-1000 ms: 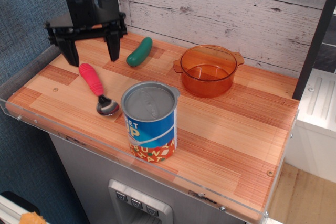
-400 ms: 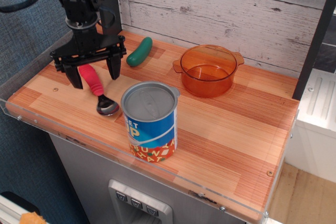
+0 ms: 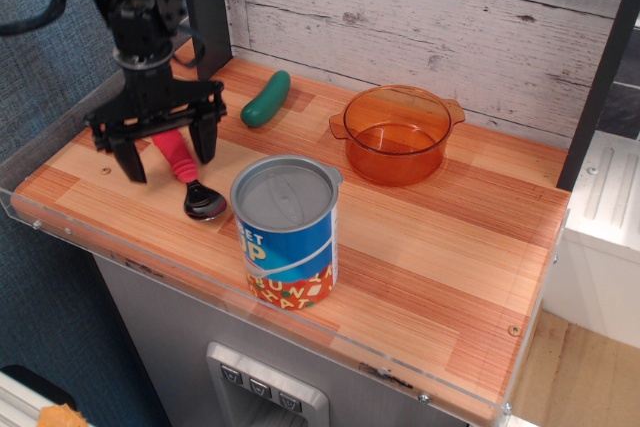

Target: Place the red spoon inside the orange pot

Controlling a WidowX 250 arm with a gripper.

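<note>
The red spoon (image 3: 185,169) lies flat left of the can (image 3: 286,232), looks light and stiff, so grab its ribbed handle, which your spread-open gripper (image 3: 162,152) already straddles, not the slick bowl.

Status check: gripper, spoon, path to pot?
Gripper open, straddling ribbed red-handled spoon. Spoon flat on table, ungrasped. Translucent orange pot empty. Blue-labelled can near path.

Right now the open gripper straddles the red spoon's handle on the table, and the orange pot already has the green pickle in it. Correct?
Not quite. The orange pot is empty; the green pickle lies on the table left of it, as observation.image shows. The open gripper does straddle the red spoon handle.
</note>
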